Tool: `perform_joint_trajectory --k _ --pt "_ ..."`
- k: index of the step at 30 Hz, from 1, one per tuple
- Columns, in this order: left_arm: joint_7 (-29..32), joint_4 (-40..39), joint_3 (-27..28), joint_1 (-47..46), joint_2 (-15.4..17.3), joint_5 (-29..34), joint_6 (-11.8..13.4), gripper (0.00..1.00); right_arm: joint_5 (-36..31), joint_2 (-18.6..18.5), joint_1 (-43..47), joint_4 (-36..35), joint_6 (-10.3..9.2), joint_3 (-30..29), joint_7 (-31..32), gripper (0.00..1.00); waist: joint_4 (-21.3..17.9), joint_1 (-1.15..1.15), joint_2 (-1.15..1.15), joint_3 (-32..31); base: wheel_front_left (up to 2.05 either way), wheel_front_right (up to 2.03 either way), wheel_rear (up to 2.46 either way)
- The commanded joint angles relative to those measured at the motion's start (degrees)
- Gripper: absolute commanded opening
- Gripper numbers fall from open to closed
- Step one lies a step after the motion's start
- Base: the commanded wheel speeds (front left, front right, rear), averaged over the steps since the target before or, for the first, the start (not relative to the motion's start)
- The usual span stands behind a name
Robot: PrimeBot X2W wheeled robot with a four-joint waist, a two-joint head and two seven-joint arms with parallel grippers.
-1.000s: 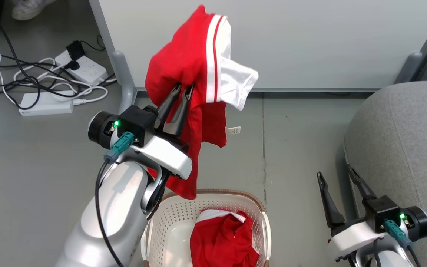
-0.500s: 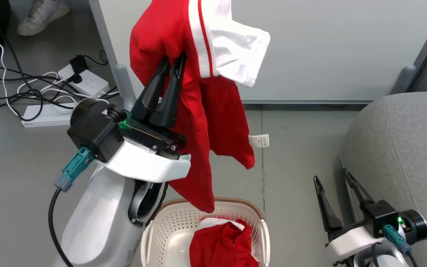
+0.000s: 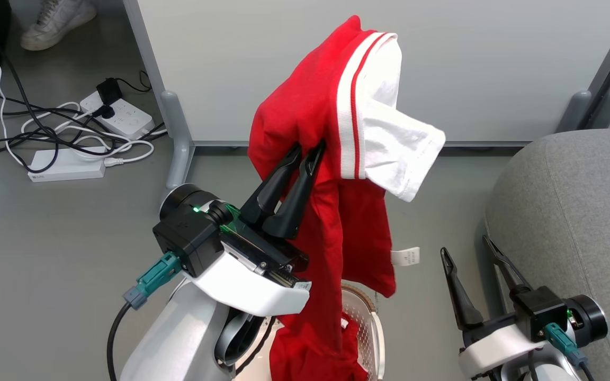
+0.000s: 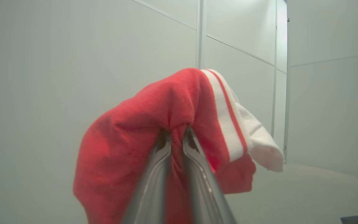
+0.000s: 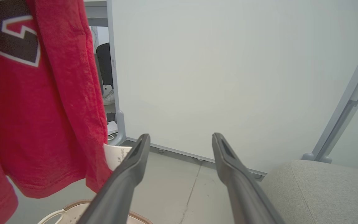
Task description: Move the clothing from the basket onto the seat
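Aloft, left hand [image 3: 308, 147] clamps clothing [image 3: 294, 111] above basket [image 3: 371, 329]; right hand [image 3: 466, 245] agape

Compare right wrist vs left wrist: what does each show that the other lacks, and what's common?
Right wrist adds: open right gripper, black graphic on the clothing, care label, basket rim. Left wrist adds: left gripper shut on the clothing, striped trim, white sleeve. Both: red clothing, grey seat, pale wall panels.
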Motion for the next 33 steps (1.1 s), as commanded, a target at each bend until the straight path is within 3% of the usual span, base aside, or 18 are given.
perform_joint_trajectory --k 1,13,17,27,33 --pt "-0.13 -0.49 -0.13 0.26 0.17 0.06 -0.27 0.0 -0.13 -0.4 0.28 -0.3 -0.01 -0.34 -0.19 1.0 0.03 0.0 0.0 0.0 0.0 0.0 0.0" --pt "-0.13 -0.51 0.47 -0.04 0.18 0.26 -0.52 0.0 0.25 -0.36 0.04 -1.58 -0.01 1.1 -0.19 1.0 -0.77 0.0 0.0 0.07 0.0 0.0 0.0" --pt "-0.13 -0.52 0.86 -0.25 0.18 0.45 -0.57 0.0 -1.33 -2.06 -0.12 -4.82 -0.01 6.36 -0.19 1.0 -1.27 0.0 0.0 0.13 0.0 0.0 0.0" --pt "-0.13 0.26 -0.11 0.21 0.18 1.14 -0.6 0.0 2.69 -7.69 -1.83 -14.27 -0.01 22.38 -0.19 1.0 -1.77 0.0 0.0 0.09 0.0 0.0 0.0" --pt "-0.13 0.46 -1.45 0.07 0.18 1.06 -0.62 0.0 1.72 -7.47 -2.08 -14.9 -0.01 25.27 -0.19 1.0 -1.18 0.0 0.0 -0.07 0.0 0.0 0.0"
